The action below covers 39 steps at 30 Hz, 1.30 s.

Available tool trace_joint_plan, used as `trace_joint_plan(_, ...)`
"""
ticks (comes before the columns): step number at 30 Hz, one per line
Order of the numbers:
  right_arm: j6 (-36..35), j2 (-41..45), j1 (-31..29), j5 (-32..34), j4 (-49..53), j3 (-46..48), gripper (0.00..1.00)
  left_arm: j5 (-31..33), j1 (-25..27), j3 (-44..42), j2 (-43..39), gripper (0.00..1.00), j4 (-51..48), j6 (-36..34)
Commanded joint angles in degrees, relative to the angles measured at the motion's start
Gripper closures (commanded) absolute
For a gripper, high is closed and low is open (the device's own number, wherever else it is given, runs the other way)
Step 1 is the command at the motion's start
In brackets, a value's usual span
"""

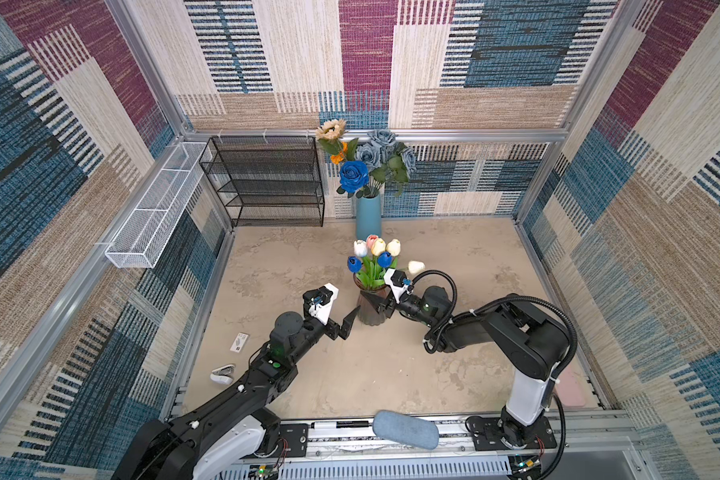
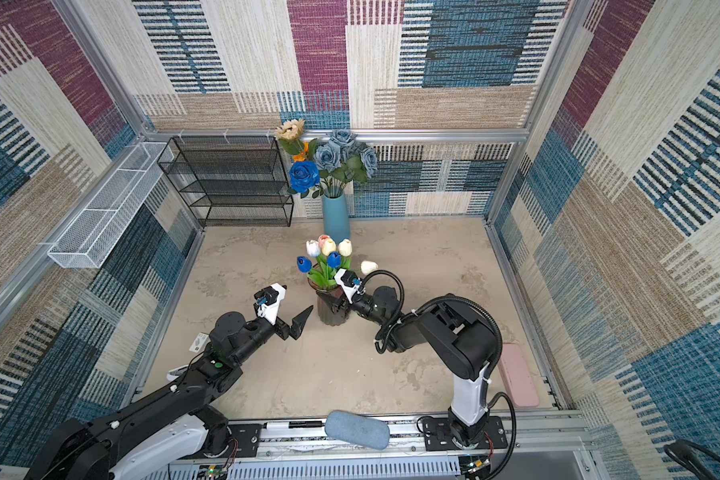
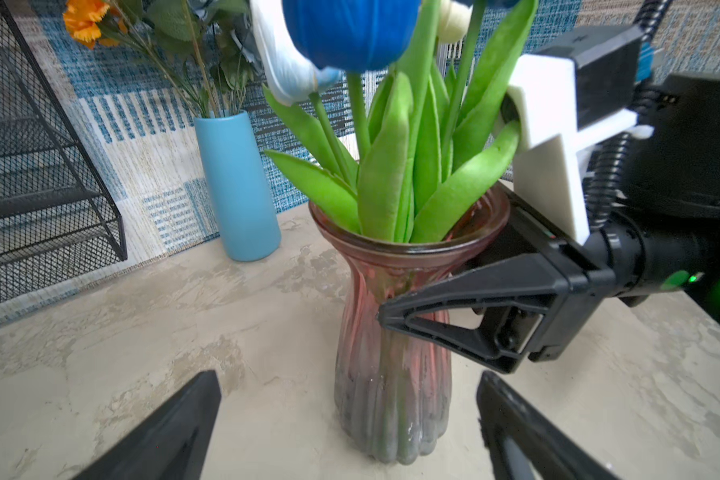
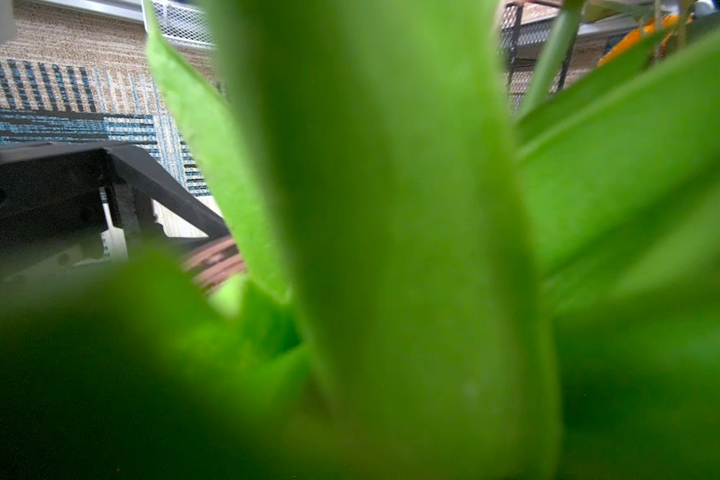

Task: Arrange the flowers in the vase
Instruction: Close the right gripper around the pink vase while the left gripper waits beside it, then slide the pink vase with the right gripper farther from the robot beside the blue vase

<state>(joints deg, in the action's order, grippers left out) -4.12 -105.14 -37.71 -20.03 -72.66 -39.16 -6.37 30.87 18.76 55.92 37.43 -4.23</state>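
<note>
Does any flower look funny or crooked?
Yes. One cream tulip flops out sideways toward the right arm, while the other tulips stand up together in the pink glass vase. It looks like it is slipping away from the bunch.

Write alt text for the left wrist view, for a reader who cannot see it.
The right gripper is closed on the neck of a pink vase of tulips on a table. The open left gripper faces the vase's base; a blue vase with flowers and a black rack stand behind.
</note>
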Motion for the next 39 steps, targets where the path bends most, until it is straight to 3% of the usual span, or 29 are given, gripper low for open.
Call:
trace_joint_plan(1, 1.3, 2.1, 2.0, -1.7, -7.7, -1.7, 0.65, -1.7, -0.2, 2.2, 2.0, 0.01, 6.2, -0.6)
trace_joint_plan(7, 0.3, 4.2, 7.3, -2.7, -4.9, -3.9, 0.66, -5.3, -0.2, 7.7, 7.6, 0.01, 7.4, 0.1)
trace_joint_plan(12, 0.7, 3.2, 15.6, -5.0, 0.1, -9.3, 0.71, -10.1, -0.2, 12.0, 13.4, 0.01, 9.0, 1.7)
trace_joint_plan(21, 0.2, -9.1, 25.9, -6.3, 2.8, -24.7, 0.70, -14.4, -0.2, 19.6, 25.1, 0.01, 10.0, 5.2)
trace_joint_plan(30, -0.2, -24.0, 28.4, -7.5, 7.0, -44.2, 0.70, -16.3, -0.2, 23.0, 29.0, 0.01, 8.5, 7.4)
trace_joint_plan(39, 0.4, -32.0, 29.2, -8.3, 9.6, -53.9, 0.68, -14.4, -0.2, 21.7, 26.3, 0.01, 5.6, 5.8)
